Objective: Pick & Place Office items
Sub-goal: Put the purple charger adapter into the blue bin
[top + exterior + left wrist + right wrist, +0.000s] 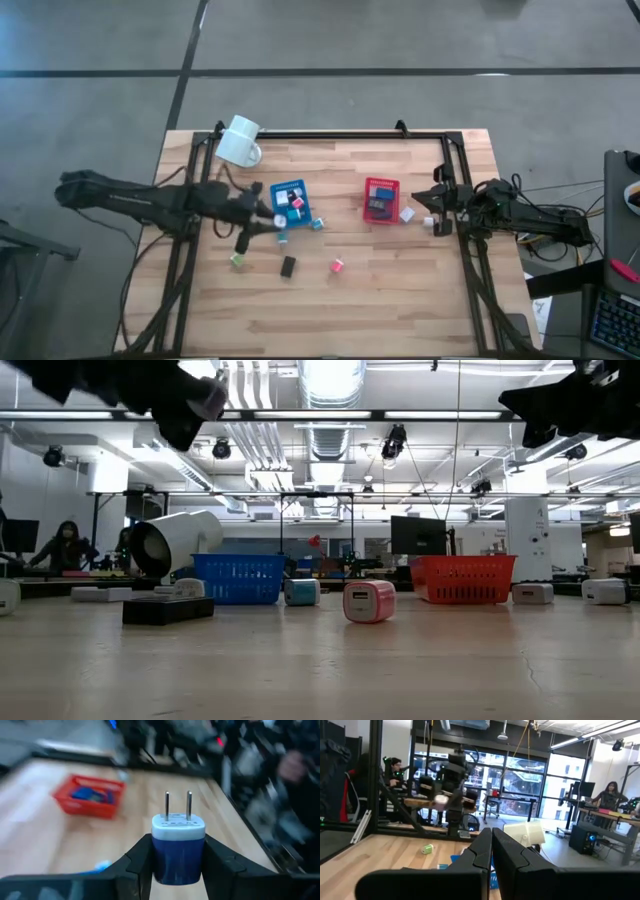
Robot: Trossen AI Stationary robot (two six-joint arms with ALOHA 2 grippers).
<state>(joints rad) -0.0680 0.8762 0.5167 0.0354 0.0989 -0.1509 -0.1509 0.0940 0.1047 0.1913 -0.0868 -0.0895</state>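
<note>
The left gripper (177, 865) pinches a small blue and white plug adapter (178, 850) between its fingers, the two metal prongs pointing straight away from the wrist, so the adapter's long axis runs in line with the fingers. In the overhead view this gripper (268, 218) hangs just left of the blue tray (291, 203), which is the nearer of the two trays; the red tray (381, 199) lies well to the right, ahead of the prongs in the wrist picture. A drop into the blue tray would likely need only a short move right. Loose items remain on the table: a pink cube (338, 265), a black block (288, 266) and a green cube (237, 259). The right gripper (436, 207) waits at the table's right edge, fingers pressed together and empty.
</note>
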